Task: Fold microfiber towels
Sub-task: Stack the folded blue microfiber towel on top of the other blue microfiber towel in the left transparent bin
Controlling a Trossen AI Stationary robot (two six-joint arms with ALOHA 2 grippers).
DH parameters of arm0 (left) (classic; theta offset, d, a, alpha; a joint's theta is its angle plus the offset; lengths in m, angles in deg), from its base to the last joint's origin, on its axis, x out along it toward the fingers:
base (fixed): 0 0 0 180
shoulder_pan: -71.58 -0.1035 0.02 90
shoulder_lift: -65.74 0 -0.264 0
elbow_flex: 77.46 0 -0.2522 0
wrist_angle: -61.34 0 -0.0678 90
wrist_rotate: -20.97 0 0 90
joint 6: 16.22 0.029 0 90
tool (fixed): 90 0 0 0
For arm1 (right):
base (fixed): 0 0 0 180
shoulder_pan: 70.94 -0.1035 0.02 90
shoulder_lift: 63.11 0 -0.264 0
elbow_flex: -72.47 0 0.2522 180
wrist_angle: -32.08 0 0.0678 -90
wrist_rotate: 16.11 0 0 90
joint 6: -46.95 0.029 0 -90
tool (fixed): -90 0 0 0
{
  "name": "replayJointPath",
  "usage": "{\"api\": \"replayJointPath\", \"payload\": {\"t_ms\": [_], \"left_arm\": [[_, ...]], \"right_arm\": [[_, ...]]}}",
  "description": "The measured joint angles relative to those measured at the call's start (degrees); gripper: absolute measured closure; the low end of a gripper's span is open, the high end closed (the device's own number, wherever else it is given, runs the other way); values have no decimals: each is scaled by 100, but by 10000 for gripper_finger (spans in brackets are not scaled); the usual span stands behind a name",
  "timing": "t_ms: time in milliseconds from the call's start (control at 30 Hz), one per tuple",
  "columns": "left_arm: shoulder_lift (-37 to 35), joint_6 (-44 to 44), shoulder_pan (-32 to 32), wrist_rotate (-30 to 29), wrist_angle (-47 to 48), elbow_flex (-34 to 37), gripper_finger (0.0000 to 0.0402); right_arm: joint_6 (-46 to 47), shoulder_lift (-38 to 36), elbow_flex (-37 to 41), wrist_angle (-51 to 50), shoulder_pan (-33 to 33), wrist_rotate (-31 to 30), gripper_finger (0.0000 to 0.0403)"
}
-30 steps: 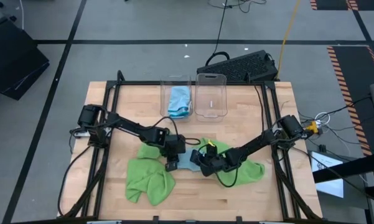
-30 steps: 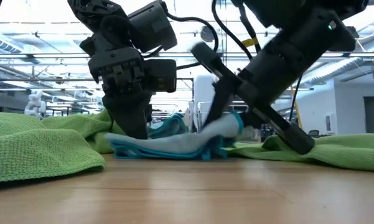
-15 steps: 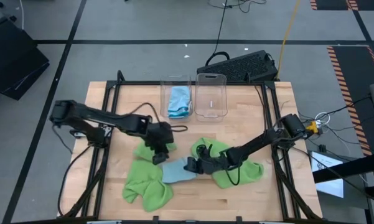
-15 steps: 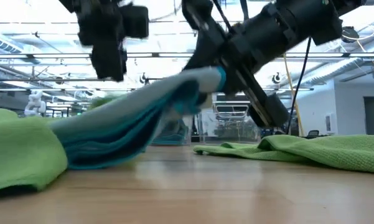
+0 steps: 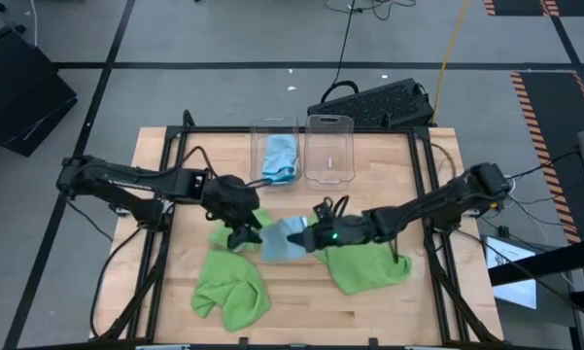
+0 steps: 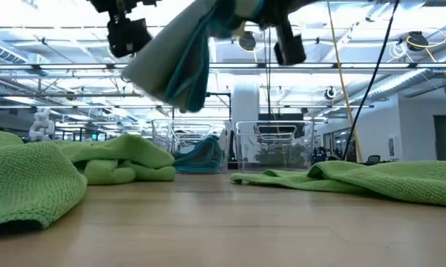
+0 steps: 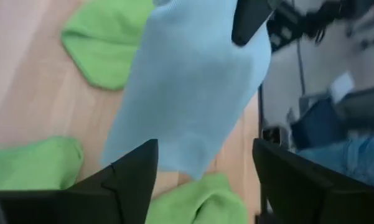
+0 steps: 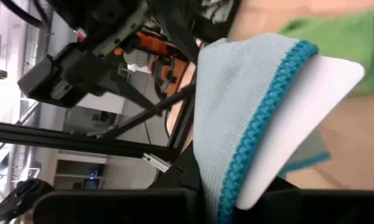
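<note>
A folded light blue towel (image 5: 280, 241) hangs in the air over the table's middle, with my right gripper (image 5: 307, 236) shut on it; in the low view the towel (image 6: 176, 68) droops well above the wood. My left gripper (image 5: 239, 234) stands open just left of it, above a lime green towel (image 5: 231, 229), with nothing between its fingers (image 7: 132, 180). Another green towel (image 5: 229, 288) lies bunched at the near left, and a third (image 5: 371, 268) lies on the table below my right arm. My right gripper pinches the blue towel at its upper end, by the teal-hemmed edge (image 8: 266, 122), between its two fingers. The fingers come almost level from the table's right. Several layers fold over there. The rest hangs slack below and to the left, clear of the table.
Two clear bins stand at the far middle: the left bin (image 5: 275, 170) holds a blue towel, the right bin (image 5: 330, 175) shows nothing inside. A black case (image 5: 374, 103) lies behind the table. Bare wood runs along the near edge (image 5: 301, 316).
My right gripper has risen with the blue towel and rolled, lifting the towel from flat on the table to hanging clear. My left gripper has let go of the towel, risen and drawn back toward the table's left.
</note>
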Motion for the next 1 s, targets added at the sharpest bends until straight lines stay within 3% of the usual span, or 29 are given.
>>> {"api": "replayJointPath", "payload": {"t_ms": [300,533,700,867,1000], "left_arm": [[-899,-357,-589,-451,-685,-2,115],[-1120,-771,-1462,-171,-1566,-7,108],[-928,-969,-1896,-142,-2570,-3,65],[-506,-1305,-2120,544,-4525,-21,10],[72,-1167,-2111,777,-4658,-184,13]], "right_arm": [[-624,-1438,1,-929,386,-20,382],[-1555,-2485,0,-1034,801,364,382],[-1925,-3055,0,-1161,1069,1007,382],[-2178,-3400,-2,-1760,1169,1460,382],[-2675,-3473,-2,-2269,1188,1829,382]]}}
